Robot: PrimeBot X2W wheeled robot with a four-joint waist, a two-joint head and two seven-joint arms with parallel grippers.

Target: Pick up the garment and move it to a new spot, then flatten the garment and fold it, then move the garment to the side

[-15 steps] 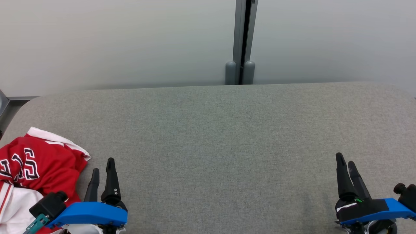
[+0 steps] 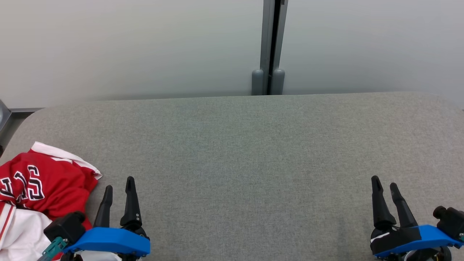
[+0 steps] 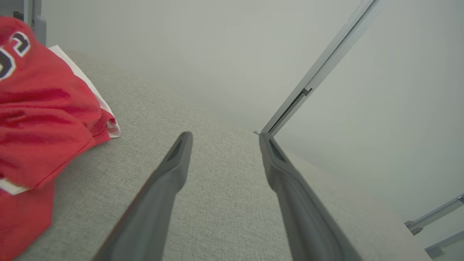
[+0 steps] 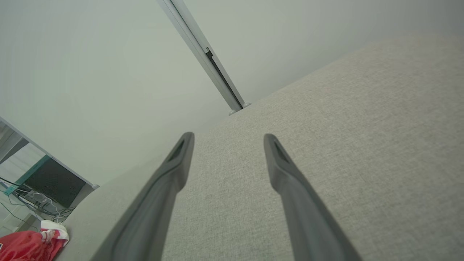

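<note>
A crumpled red and white garment (image 2: pixel 40 185) with black lettering lies at the near left corner of the grey fabric surface (image 2: pixel 239 152). My left gripper (image 2: pixel 119 183) hovers just right of it, open and empty, touching no cloth. The left wrist view has the garment (image 3: pixel 40 119) to the left of the spread fingers (image 3: pixel 174 170). At the lower right, my right gripper (image 2: pixel 383 184) is open and empty over bare fabric. Far off in the right wrist view, the garment (image 4: pixel 29 244) lies at the lower left.
A pale wall with a grey vertical post (image 2: pixel 269 47) stands behind the surface's far edge. Beyond the left end of the surface, a dark screen and cables (image 4: pixel 43 192) sit low. Bare grey fabric stretches between the two grippers.
Both grippers have drawn back slightly toward the near edge; the left one also shifted a little right. The right fingers stand as wide apart as before. The garment lies as before.
</note>
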